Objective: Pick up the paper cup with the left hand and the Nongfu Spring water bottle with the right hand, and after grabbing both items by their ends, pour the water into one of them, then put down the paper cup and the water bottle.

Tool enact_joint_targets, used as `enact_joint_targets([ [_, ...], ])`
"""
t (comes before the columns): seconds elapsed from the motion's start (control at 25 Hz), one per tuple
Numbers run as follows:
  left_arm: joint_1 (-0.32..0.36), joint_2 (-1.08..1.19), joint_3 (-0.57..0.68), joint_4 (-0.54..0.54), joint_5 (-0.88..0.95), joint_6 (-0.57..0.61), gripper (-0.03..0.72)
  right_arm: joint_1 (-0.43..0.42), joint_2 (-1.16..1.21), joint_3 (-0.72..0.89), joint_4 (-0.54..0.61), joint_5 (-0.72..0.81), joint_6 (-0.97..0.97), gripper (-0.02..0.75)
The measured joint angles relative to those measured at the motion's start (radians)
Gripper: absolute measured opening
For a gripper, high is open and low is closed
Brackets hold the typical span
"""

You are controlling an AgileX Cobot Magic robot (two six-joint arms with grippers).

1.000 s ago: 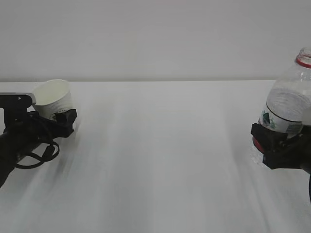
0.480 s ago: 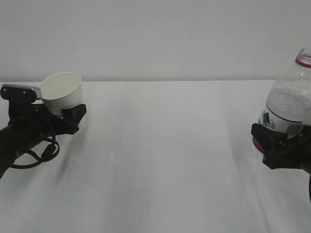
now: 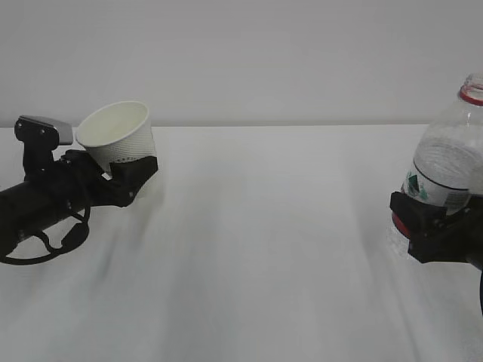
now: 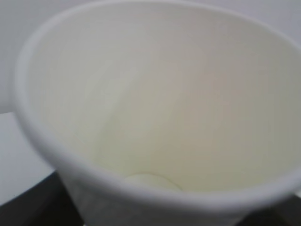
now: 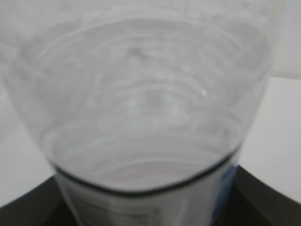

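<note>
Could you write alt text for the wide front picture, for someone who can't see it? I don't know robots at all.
Two black robot arms face each other across a white table. The left pincer holds a tilted white paper cup, its open mouth turned toward the camera. At the right edge, the right pincer grips an uncapped clear water bottle, standing roughly upright.

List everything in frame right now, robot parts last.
paper cup: 1, white, left side, tilted, held above the table
Nongfu Spring water bottle: 1, clear with red neck ring, no cap, far right, upright, held
table: 1, white, spans the scene
wall: 1, pale grey, behind the table
left tool: 1, black, closed on the paper cup near its base
right tool: 1, black, closed on the bottle's lower body
</note>
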Motion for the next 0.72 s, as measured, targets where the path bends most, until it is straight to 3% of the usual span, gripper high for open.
enact_joint_targets([
  [0.72,0.0,-0.033,0.0,0.505,0.002,-0.292,0.564,0.0,0.0,0.0,0.0,0.0,0.0,0.503],
])
